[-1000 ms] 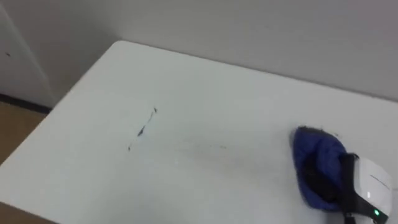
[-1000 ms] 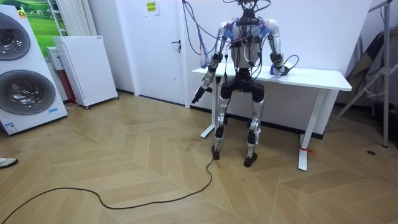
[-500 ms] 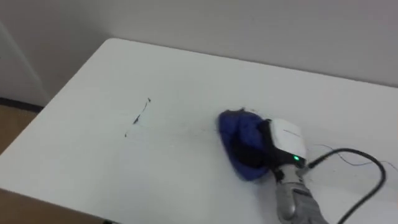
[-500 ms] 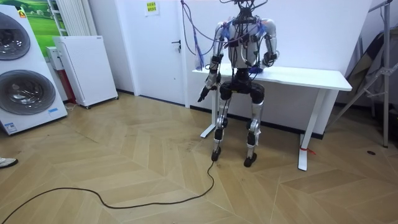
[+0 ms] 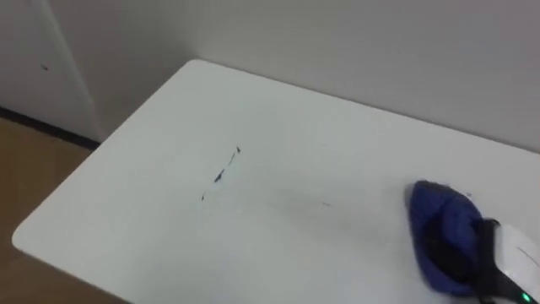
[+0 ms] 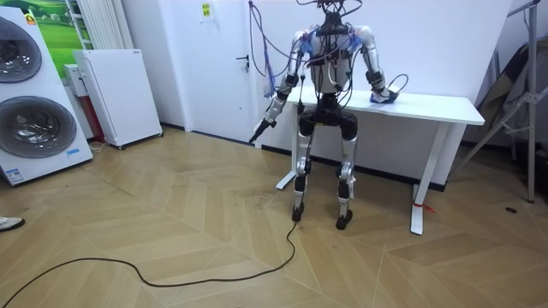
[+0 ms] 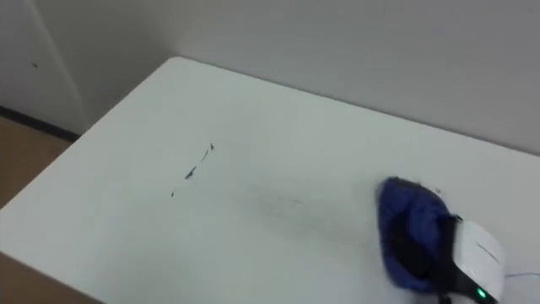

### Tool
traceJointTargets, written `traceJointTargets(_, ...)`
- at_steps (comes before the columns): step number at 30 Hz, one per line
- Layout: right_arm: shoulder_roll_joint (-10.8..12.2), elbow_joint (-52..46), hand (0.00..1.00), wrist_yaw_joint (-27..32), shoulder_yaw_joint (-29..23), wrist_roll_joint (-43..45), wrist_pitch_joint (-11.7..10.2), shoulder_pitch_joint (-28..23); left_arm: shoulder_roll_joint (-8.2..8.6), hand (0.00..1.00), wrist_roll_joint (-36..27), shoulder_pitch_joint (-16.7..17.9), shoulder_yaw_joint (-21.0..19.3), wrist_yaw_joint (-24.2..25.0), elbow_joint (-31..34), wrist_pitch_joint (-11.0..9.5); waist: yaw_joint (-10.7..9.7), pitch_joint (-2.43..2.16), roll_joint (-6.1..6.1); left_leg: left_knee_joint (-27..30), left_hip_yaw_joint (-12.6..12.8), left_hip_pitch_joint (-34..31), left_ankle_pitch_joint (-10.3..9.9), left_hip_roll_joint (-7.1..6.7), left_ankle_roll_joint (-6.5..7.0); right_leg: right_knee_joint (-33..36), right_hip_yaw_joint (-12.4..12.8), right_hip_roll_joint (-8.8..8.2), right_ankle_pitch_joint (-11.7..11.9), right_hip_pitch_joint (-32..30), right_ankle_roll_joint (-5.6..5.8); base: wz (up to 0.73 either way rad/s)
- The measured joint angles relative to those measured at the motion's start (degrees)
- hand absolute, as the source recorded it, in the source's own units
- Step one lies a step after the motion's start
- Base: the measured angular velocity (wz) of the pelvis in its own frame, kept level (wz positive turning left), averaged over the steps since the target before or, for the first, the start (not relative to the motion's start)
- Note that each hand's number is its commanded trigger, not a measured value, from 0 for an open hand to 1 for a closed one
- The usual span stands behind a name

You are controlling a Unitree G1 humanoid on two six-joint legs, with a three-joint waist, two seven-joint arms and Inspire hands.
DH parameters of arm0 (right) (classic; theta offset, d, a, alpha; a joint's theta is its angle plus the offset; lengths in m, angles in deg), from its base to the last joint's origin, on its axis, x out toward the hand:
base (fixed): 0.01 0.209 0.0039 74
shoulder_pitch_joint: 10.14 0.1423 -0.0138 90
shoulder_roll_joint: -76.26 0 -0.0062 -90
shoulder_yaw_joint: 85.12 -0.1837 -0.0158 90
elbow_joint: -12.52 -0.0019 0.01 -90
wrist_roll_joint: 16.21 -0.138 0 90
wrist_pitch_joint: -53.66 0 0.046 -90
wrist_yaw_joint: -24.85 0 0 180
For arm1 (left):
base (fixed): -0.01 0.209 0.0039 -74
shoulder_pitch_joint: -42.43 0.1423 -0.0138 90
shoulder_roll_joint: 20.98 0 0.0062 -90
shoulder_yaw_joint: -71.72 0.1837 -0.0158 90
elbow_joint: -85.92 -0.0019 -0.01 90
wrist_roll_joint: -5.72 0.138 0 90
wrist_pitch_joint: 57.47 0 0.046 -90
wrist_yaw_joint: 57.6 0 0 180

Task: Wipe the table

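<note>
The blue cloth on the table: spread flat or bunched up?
Bunched up. The blue cloth forms a rounded lump under the right hand on the white table, not a flat sheet.

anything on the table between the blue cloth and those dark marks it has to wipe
Nothing visible. Only bare white table lies between the blue cloth, under the right hand, and the dark marks toward the table's left end, apart from a faint smudge.
</note>
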Motion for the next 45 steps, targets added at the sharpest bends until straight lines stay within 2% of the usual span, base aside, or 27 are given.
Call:
traceJointTargets(3,0.0,0.4,1.0,-0.4,1.2,-2.7,1.2,0.4,0.81,0.0,-0.1,-3.1,3.3,0.1,0.4,-0.7,0.7,-0.09,0.0,0.0,0.3,0.7,-0.3,-0.14,0.23,0.1,-0.3,-0.14,0.3,0.5,0.22,-0.11)
traceJointTargets(7,2.2,-3.6,1.0,-3.5,5.3,-3.0,9.1,4.5,3.03,0.0,-0.7,-5.6,9.6,-0.8,0.0,-0.7,2.4,-0.08,0.75,-0.6,0.3,2.4,-0.7,0.59,0.01,0.2,-0.7,0.99,1.4,0.5,-0.7,-0.49)
traceJointTargets(9,3.5,-6.6,1.0,-8.0,9.8,-2.7,12.9,8.3,3.89,0.0,-0.7,-7.0,11.5,-0.9,-0.4,-0.5,5.3,0.1,1.08,-1.0,-0.1,2.4,-0.9,1.36,-0.27,1.0,-1.1,2.16,2.4,-1.7,-1.92,-0.81)
traceJointTargets(11,4.9,-8.1,1.0,-12.1,13.6,-1.5,13.6,12.1,3.9,0.0,-0.6,-7.1,12.1,-0.8,-0.3,-0.5,6.6,0.25,1.16,-1.2,-1.6,2.2,-1.1,1.38,-0.5,1.1,-1.8,2.83,3.0,-2.6,-2.66,-0.49)
traceJointTargets(12,5.3,-8.4,1.0,-13.2,15.0,-0.3,13.5,13.0,3.91,0.0,-0.6,-7.1,12.2,-0.8,-0.2,-0.5,6.6,0.3,1.12,-1.1,-2.2,1.9,-1.1,1.37,-0.5,1.1,-2.4,2.84,3.0,-2.7,-2.68,0.05)
traceJointTargets(14,5.8,-9.0,1.0,-16.4,17.0,2.5,11.5,15.8,3.93,0.0,-0.6,-6.2,13.0,-0.6,0.5,-0.2,7.1,0.98,1.46,-1.0,-4.2,0.9,-0.9,0.97,-0.43,1.0,-2.4,2.76,2.6,-2.9,-2.51,0.36)
traceJointTargets(15,5.8,-9.0,1.0,-16.8,17.1,2.6,11.0,16.1,3.92,0.0,-0.6,-5.2,12.9,-0.4,1.3,0.3,7.2,1.1,1.41,-1.0,-4.6,0.6,-0.8,0.81,-0.38,0.9,-2.4,2.69,2.4,-3.0,-2.51,0.32)
traceJointTargets(17,5.0,-7.4,1.0,-15.9,16.4,1.9,9.5,15.9,3.32,0.0,-0.7,-0.9,12.0,-0.2,2.2,1.0,7.3,1.1,1.44,-1.1,-5.3,0.3,-0.5,0.46,0.04,1.0,-2.5,2.36,1.6,-2.9,-2.2,0.32)
traceJointTargets(18,4.1,-6.0,1.0,-14.3,15.7,1.8,7.8,14.9,2.98,0.0,-0.7,1.2,10.9,0.1,1.8,1.5,6.4,0.92,1.72,-1.0,-5.4,0.5,-0.4,0.26,0.07,0.8,-2.7,2.15,1.3,-2.2,-1.94,0.37)
traceJointTargets(20,3.9,-2.8,1.0,-11.3,11.1,1.5,4.8,12.7,2.45,0.0,-0.5,3.4,8.2,0.8,0.7,1.5,4.5,1.05,0.68,-0.8,-5.3,1.0,-0.3,-0.24,0.26,0.5,-4.4,1.27,0.7,-0.6,-1.08,0.65)
traceJointTargets(21,3.8,-0.7,1.0,-9.1,6.9,0.5,3.4,11.2,2.3,0.0,-0.5,4.2,5.7,0.9,-0.1,1.4,4.2,0.59,0.77,-0.8,-4.8,1.4,-0.3,-0.61,0.38,-0.3,-4.3,0.93,0.4,0.3,-0.65,0.58)
traceJointTargets(22,3.6,0.1,1.0,-8.1,5.1,0.1,3.0,10.5,2.29,0.0,-0.5,4.4,4.4,1.0,-0.4,1.4,3.9,0.72,0.21,-0.8,-4.8,1.4,-0.3,-0.81,0.45,-0.3,-4.3,0.7,0.3,0.5,-0.45,0.39)
traceJointTargets(24,1.3,2.6,1.0,-5.4,0.4,-1.7,1.0,7.1,1.58,0.0,-0.4,5.1,1.2,1.1,-0.8,1.2,2.7,0.41,0.06,-0.8,-4.7,1.6,-0.6,-1.24,0.96,-0.9,-4.3,0.31,0.0,1.7,-0.04,0.31)
traceJointTargets(25,0.0,4.9,1.0,-4.5,-2.3,-3.7,0.0,5.6,0.66,0.0,-0.4,5.7,0.0,1.0,-0.8,1.0,1.9,0.31,-0.29,-0.9,-4.5,2.0,-0.7,-1.32,1.06,-1.1,-4.2,0.28,-0.1,2.4,0.16,0.15)
traceJointTargets(26,-1.0,7.6,1.0,-4.1,-5.2,-5.9,-0.3,4.6,-0.02,0.0,-0.4,5.9,-1.6,1.0,-0.7,0.8,1.1,0.26,-0.64,-1.0,-4.5,2.4,-0.9,-1.31,1.12,-1.2,-4.4,0.29,-0.1,3.1,0.18,0.1)
traceJointTargets(29,-3.6,12.7,1.0,-3.6,-11.0,-7.9,-0.6,2.1,-0.23,0.0,-0.1,4.2,-4.1,1.0,-0.6,0.3,-0.3,-0.17,-0.9,-0.2,-4.4,2.3,-1.7,-1.23,1.33,-0.8,-4.5,0.28,-0.2,3.2,0.25,-0.02)
traceJointTargets(31,-5.0,13.6,1.0,-3.7,-11.4,-9.5,-0.5,0.5,0.0,0.0,-0.2,2.7,-3.9,1.1,0.3,-0.6,-1.0,-0.37,-0.88,0.5,-3.9,2.1,-2.2,-1.01,1.37,-0.2,-4.4,0.29,-0.2,3.1,0.25,-0.12)
traceJointTargets(34,-4.7,12.7,1.0,-3.7,-10.5,-9.5,1.3,0.9,0.73,0.0,-0.2,0.8,-0.9,0.9,1.8,-1.1,-0.9,-0.47,-0.55,0.8,-2.3,2.8,-2.5,-0.89,1.43,0.2,-4.1,0.31,-0.2,3.1,0.24,-0.32)
traceJointTargets(36,-3.8,9.5,1.0,-3.7,-8.6,-9.1,6.3,3.5,1.1,0.0,-0.8,-1.0,4.3,0.8,2.0,-1.2,-0.7,-0.45,-0.08,0.5,-1.5,3.4,-2.5,-0.79,1.44,0.2,-4.1,0.38,0.1,3.0,0.0,-0.3)
traceJointTargets(37,-3.2,8.5,1.0,-3.7,-7.5,-8.8,8.0,3.9,1.36,0.0,-0.8,-1.5,5.5,0.6,1.9,-1.1,-0.2,-0.37,0.14,0.5,-1.4,3.6,-2.5,-0.71,1.44,0.3,-3.9,0.52,0.2,2.8,-0.14,-0.55)
traceJointTargets(38,-2.7,5.6,1.0,-3.9,-4.8,-8.7,10.9,4.4,1.84,0.0,-0.7,-2.6,7.8,0.7,1.6,-0.9,1.6,-0.28,0.66,0.5,-1.4,3.8,-2.6,-0.48,1.43,1.2,-3.9,0.8,0.6,1.7,-0.57,-0.63)
traceJointTargets(39,-2.2,3.8,1.0,-4.5,-3.3,-8.2,12.1,4.7,1.98,0.0,-0.7,-2.9,8.9,0.7,1.5,-0.9,2.4,-0.23,0.81,0.5,-1.4,3.8,-2.8,-0.3,1.4,1.7,-4.0,0.99,0.7,0.9,-0.81,-0.95)
traceJointTargets(40,-0.2,-0.4,1.0,-6.2,0.0,-5.4,13.9,5.6,2.18,0.0,-0.7,-3.2,10.6,0.8,1.3,-1.0,4.2,-0.16,0.97,0.6,-1.4,3.8,-3.0,0.11,1.26,3.0,-4.8,1.31,1.1,-0.7,-1.45,-1.06)
traceJointTargets(41,2.0,-4.8,1.0,-8.6,5.1,-2.3,15.2,7.4,2.39,0.0,-0.7,-3.9,11.9,0.8,0.5,-0.9,6.1,0.15,1.24,0.9,-1.5,3.6,-3.3,0.48,1.22,5.1,-7.2,1.21,1.5,-2.8,-2.24,-1.09)
traceJointTargets(42,3.0,-6.7,1.0,-10.0,8.3,-0.6,15.6,8.8,2.38,0.0,-0.7,-4.3,12.9,0.8,0.0,-0.8,7.0,0.45,1.3,1.4,-1.5,3.2,-3.5,0.59,1.21,6.5,-8.9,0.87,1.6,-3.9,-2.69,-0.88)
traceJointTargets(44,7.1,-10.3,1.0,-15.0,20.1,7.3,15.3,16.5,2.44,0.0,-0.8,-8.9,15.4,1.9,-3.3,-0.9,10.2,1.87,1.67,6.2,-1.5,-0.5,-5.3,0.94,1.32,12.6,-15.5,-1.86,1.2,-8.4,-3.51,-0.3)
traceJointTargets(45,9.8,-9.2,1.0,-17.4,23.9,9.4,14.0,21.3,2.5,0.0,-0.7,-10.9,16.5,2.0,-4.6,-1.1,12.4,2.44,2.1,8.1,-1.4,-2.3,-5.6,0.92,1.32,14.2,-16.5,-2.71,1.2,-9.9,-3.65,0.0)
